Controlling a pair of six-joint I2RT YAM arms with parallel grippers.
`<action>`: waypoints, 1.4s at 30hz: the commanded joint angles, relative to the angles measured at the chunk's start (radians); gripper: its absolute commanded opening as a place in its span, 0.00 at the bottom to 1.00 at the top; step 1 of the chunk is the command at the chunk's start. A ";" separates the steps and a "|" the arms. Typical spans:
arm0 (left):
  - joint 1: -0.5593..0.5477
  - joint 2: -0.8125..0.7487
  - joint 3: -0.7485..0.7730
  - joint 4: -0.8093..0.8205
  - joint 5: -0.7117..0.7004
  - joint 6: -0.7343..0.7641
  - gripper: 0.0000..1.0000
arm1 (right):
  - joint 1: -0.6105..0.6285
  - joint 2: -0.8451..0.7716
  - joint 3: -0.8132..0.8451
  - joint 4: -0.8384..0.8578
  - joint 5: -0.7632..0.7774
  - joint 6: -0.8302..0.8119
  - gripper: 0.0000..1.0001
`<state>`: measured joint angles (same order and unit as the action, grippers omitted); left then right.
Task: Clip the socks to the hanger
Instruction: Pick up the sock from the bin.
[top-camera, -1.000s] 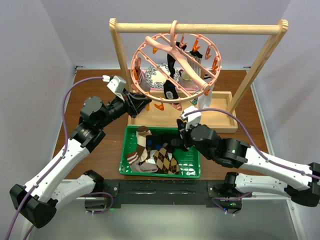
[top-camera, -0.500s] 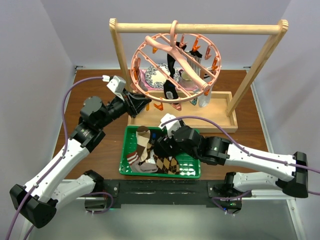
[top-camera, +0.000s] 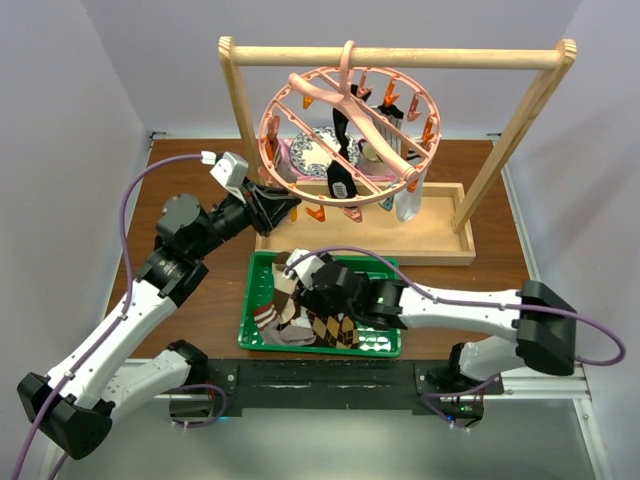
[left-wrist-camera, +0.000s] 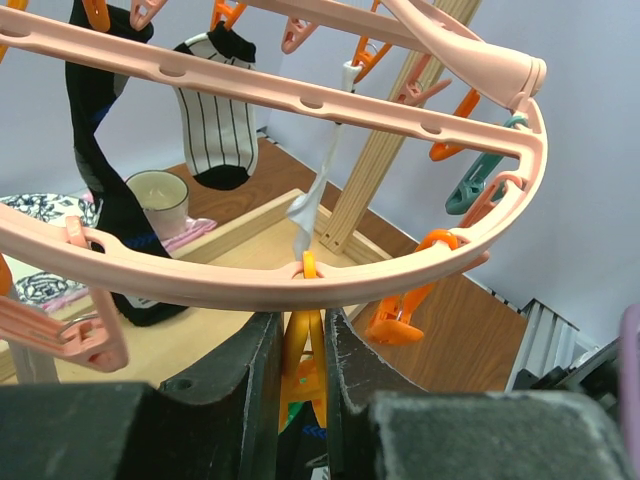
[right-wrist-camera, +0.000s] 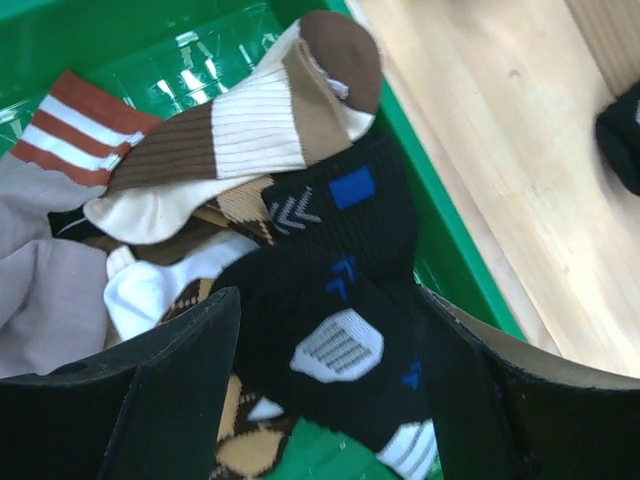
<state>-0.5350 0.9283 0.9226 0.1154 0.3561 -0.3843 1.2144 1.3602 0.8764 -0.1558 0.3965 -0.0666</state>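
over the socks, right hand arrived open

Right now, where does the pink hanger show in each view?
Top external: the hanger hangs at upper centre.
Left wrist: its rim arcs across the whole frame.
Right wrist: not in it.
Shared landmark: the wooden rack's base, seen in all three.

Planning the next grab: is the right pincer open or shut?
Open: the right pincer gapes wide, straddling the black sock in the tray without pinching it.
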 joint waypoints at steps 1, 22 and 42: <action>0.010 -0.023 -0.014 -0.028 0.018 -0.013 0.00 | -0.003 0.085 0.056 0.120 -0.056 -0.041 0.72; 0.010 -0.022 -0.019 -0.019 0.032 -0.014 0.00 | -0.046 0.160 -0.001 0.297 -0.001 0.027 0.02; 0.012 -0.037 -0.041 0.003 0.040 -0.022 0.00 | -0.027 0.247 0.052 0.260 0.054 0.106 0.50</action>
<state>-0.5304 0.9024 0.9024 0.1272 0.3653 -0.3862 1.1725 1.5784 0.8783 0.0933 0.4076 -0.0013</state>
